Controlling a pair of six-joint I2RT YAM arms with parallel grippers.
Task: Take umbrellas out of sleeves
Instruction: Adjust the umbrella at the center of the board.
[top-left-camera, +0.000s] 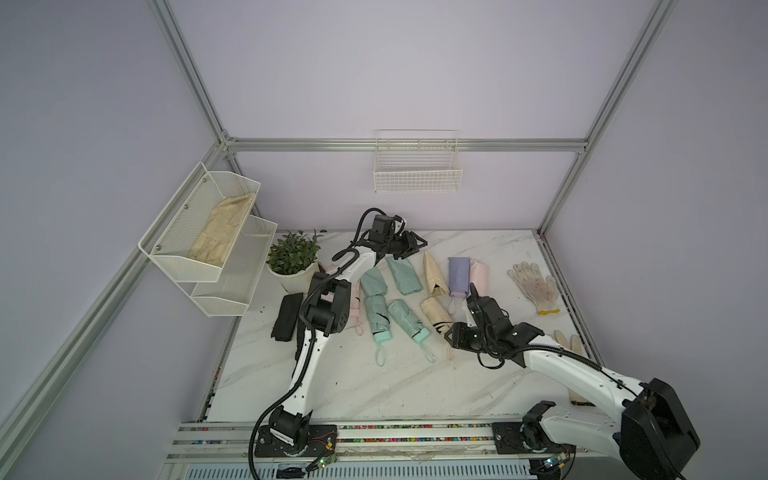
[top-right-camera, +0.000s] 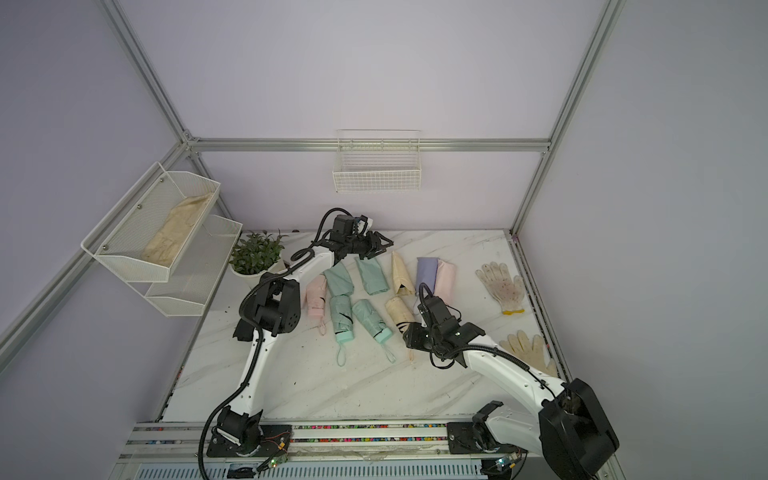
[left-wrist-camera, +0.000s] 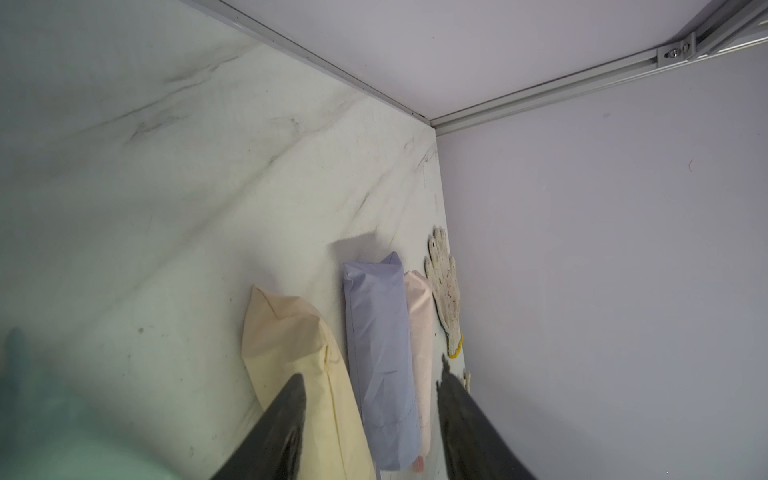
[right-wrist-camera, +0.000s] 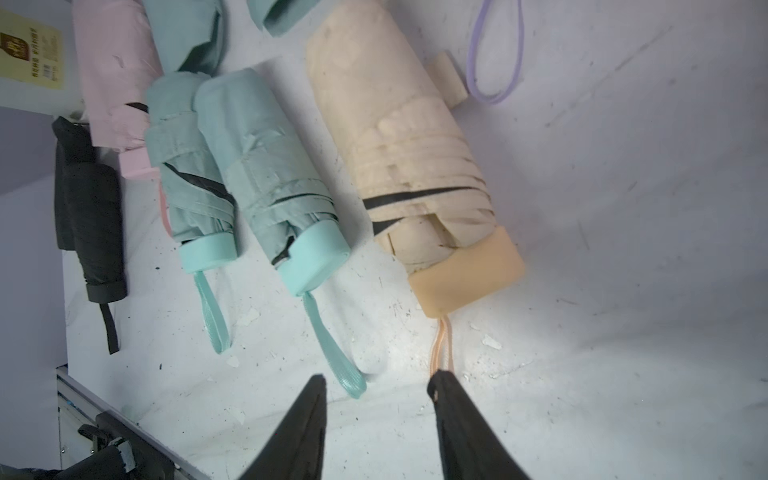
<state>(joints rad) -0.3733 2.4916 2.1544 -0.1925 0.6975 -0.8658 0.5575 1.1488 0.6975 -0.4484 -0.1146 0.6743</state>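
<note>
Marble-patterned tabletop (top-left-camera: 374, 382) fills your pale-walled cell, so take your bearings from the yellow umbrella (top-left-camera: 436, 313), which lies bare near the middle: pleated cream canopy with dark rib lines, a smooth rounded handle cap and a thin wrist loop. Just behind it, toward the back wall, the flat yellow sleeve (top-left-camera: 434, 274) lies with its mouth gaping. Next to that is the lavender sleeve (top-left-camera: 458, 276), plump and smooth, with a lavender loop (right-wrist-camera: 496, 62) poking out beside the yellow umbrella's tip, and the pink sleeve (top-left-camera: 478, 276) touches its far side. Beside the yellow umbrella, toward your left arm, two mint umbrellas (top-left-camera: 376, 313) lie parallel, with two flat mint sleeves (top-left-camera: 403, 276) behind them. Well beyond those, the wall-mounted mesh shelf (top-left-camera: 166, 245) holds a beige cloth (top-left-camera: 222, 232) in its upper tier. A wire basket (top-left-camera: 417, 174) hangs on the back wall. Your right gripper (right-wrist-camera: 377, 376) hovers at the yellow umbrella's handle end, jaws moderately apart and gripping nothing, and the loop reaches one fingertip (right-wrist-camera: 442, 388). Your left gripper (left-wrist-camera: 372, 376) sits well behind the yellow umbrella, near the back edge, jaws likewise parted and empty.
</note>
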